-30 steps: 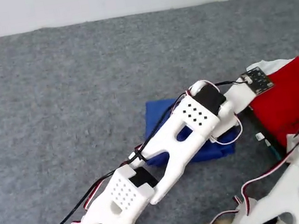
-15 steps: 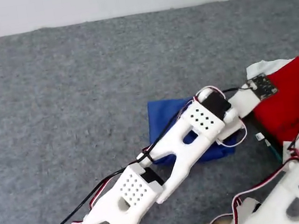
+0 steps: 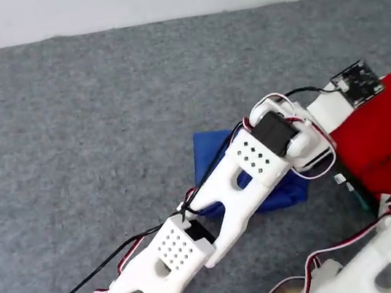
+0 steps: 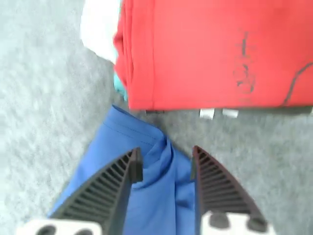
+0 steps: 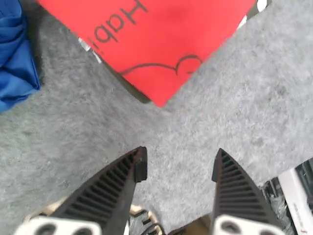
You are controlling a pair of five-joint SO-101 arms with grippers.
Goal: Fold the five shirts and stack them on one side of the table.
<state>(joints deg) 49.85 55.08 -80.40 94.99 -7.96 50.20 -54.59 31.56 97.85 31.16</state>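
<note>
A folded blue shirt (image 3: pixel 219 159) lies mid-table, mostly under the left arm. A folded red shirt (image 3: pixel 381 135) tops a stack at the table's right edge, with white and teal layers beneath. In the left wrist view my left gripper (image 4: pixel 165 160) hangs open above the blue shirt (image 4: pixel 146 196), a ridge of cloth between the fingers, and the red shirt (image 4: pixel 215 49) lies just beyond. My right gripper (image 5: pixel 178 164) stands open over bare carpet near the red shirt (image 5: pixel 151 34), with a corner of the blue shirt (image 5: pixel 14 68) off to one side.
Grey carpet (image 3: pixel 83 134) covers the table, with wide room on the left and at the back. A white wall runs along the far edge. The right arm's white links (image 3: pixel 389 257) fill the near right corner.
The left arm's wrist rose and swung toward the back right, over the red shirt's edge. The right arm drew back toward the near right corner. The blue shirt stayed put.
</note>
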